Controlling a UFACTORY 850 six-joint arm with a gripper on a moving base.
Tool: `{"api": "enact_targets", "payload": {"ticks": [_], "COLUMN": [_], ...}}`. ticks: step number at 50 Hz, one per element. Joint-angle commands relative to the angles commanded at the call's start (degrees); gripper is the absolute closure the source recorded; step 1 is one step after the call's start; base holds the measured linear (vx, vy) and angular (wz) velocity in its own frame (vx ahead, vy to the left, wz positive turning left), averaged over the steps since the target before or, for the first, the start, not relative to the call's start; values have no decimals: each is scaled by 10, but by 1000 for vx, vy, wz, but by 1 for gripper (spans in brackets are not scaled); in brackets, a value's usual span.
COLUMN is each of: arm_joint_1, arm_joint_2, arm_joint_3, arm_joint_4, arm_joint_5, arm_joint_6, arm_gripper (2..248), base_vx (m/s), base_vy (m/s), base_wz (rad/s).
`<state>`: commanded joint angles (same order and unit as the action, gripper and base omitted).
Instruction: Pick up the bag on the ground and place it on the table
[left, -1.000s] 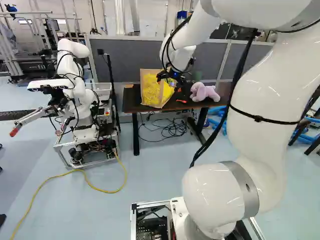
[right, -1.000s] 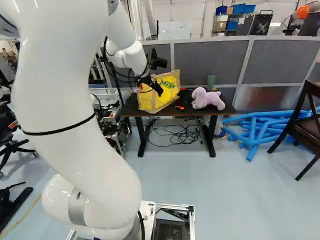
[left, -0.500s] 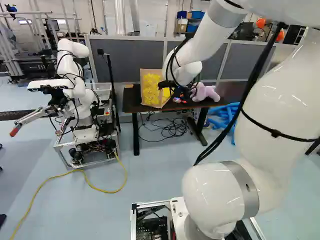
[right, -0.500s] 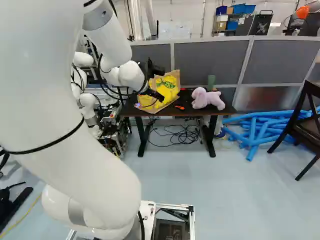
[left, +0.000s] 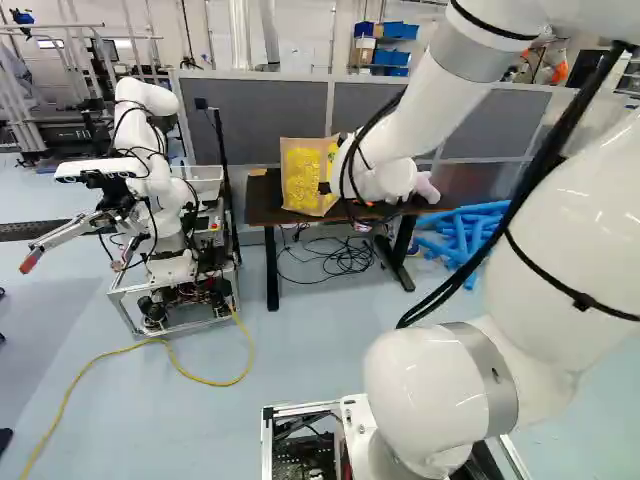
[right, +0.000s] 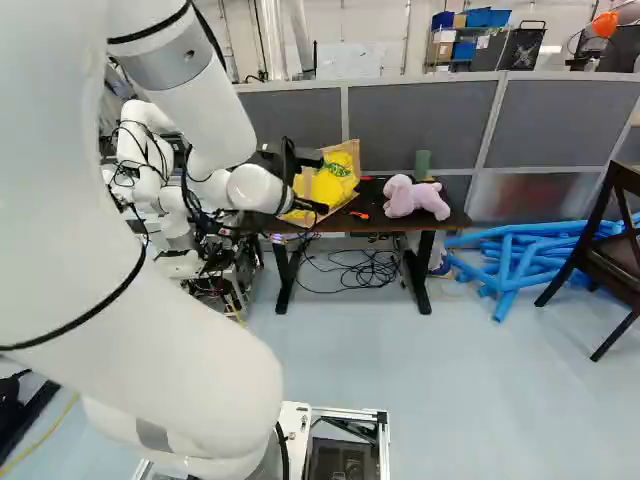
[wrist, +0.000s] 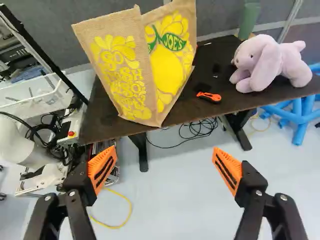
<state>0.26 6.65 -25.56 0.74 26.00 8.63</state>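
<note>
While the yellow-printed tan burlap bag (wrist: 122, 75) stands on the dark flat-topped counter (wrist: 100, 120), the black, orange-padded hand (right: 316, 208) is spread wide.

In the left base view, the big white arm (left: 440, 100) is hiding most of the fluffy toy (left: 427, 188) — and its top is going past the edge. In the right base view, it's covering some of the bag (right: 335, 180), and the chair (right: 608, 265) is getting cut off — so is the bag's top in the wrist view.
</note>
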Motion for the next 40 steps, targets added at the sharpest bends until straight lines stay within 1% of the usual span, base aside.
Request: {"api": "enact_targets", "payload": {"ticks": [23, 40], "arm_joint_1": [-1, -2], "arm_joint_2": [43, 66], "arm_joint_3": [95, 146], "arm_joint_4": [-3, -5], "arm_joint_5": [111, 170], "arm_joint_6": [-40, -61], "arm_gripper": [3, 3], "base_vx": [0, 0], "base_vy": [0, 0], "base_wz": [0, 0]}}
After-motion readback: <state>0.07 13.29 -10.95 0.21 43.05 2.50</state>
